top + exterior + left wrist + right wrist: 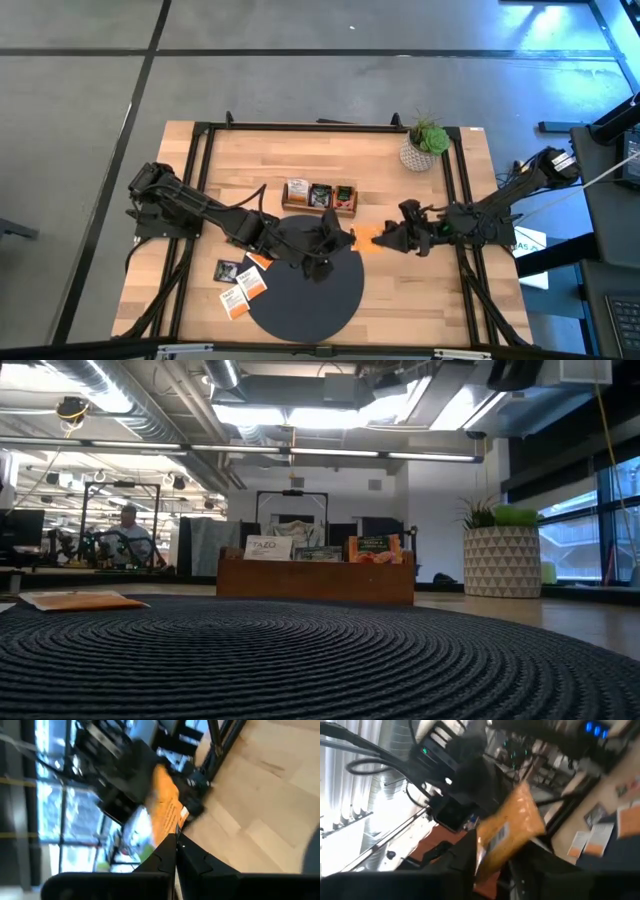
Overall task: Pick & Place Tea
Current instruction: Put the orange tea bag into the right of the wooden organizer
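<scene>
An orange tea sachet [362, 238] hangs in the air between my two grippers, above the far right edge of the dark round mat [310, 290]. My left gripper [340, 240] comes from the table's left and is shut on it. My right gripper [388, 238] comes from the right. In the right wrist view the sachet [510, 827] stands between its spread fingers; I cannot tell whether they touch it. Four more sachets [243, 283] lie flat by the left edge of the mat. Neither gripper shows in the low view. My left gripper pinches the orange sachet by its near corner [176, 826] between the two shut fingertips [167, 851], reaching level from the table's left. The sachet is lifted clear of the mat and sticks out beyond the fingers toward my right gripper.
The brown wooden tray [320, 197] with sachets standing in it sits just behind the mat, also seen in the low view [315, 575]. A potted plant [424, 148] stands at the far right corner. A black frame rims the table. A person [128, 525] sits far off in the room.
</scene>
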Controlling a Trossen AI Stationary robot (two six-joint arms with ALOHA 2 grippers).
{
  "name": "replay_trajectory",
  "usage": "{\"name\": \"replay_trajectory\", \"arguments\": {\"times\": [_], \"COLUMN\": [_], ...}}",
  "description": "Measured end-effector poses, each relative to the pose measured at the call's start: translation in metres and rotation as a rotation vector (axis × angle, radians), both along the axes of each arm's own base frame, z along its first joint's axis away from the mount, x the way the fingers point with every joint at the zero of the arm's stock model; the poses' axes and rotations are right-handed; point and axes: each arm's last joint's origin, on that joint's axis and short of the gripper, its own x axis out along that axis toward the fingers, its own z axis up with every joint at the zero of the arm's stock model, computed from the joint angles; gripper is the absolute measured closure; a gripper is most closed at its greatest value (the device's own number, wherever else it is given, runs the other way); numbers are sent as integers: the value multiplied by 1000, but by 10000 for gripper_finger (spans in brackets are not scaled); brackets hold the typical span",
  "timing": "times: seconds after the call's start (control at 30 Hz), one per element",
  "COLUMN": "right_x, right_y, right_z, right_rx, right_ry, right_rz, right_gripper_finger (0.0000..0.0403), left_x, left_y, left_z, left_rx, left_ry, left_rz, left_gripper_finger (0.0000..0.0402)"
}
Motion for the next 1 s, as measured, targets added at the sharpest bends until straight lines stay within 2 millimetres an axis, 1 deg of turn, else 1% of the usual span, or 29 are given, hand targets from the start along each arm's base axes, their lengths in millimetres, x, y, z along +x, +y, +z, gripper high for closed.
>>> {"name": "replay_trajectory", "arguments": {"times": [0.1,0.2,0.3,0.43,0.53,0.6,0.7,0.8,0.9,1.0], "right_x": [-2,-7,-13,-23,-28,-31,-32,-31,-22,-12], "right_y": [-10,-21,-31,-40,-42,-43,-46,-45,-42,-39], "right_z": [7,17,27,37,42,44,43,40,39,44], "right_rx": [-92,-235,-378,-481,-524,-515,-530,-629,-719,-752], "right_ry": [-43,-97,-146,-198,-226,-221,-175,-109,58,271], "right_rz": [-91,-193,-277,-347,-368,-386,-455,-455,-385,-303], "right_gripper_finger": [261,245,239,238,238,238,238,238,238,237], "left_x": [-2,-5,-7,-14,-23,-26,-28,-27,-23,-21], "left_y": [1,-1,-5,-5,2,12,29,43,52,62], "left_z": [-2,-4,-7,-8,-9,-11,-17,-22,-25,-25], "left_rx": [-57,-97,-138,-212,-370,-547,-801,-1011,-1167,-1237], "left_ry": [10,21,30,46,89,153,278,416,494,509], "left_rz": [49,71,86,153,210,238,292,307,307,324], "left_gripper_finger": [399,400,399,400,400,400,399,400,399,399]}}
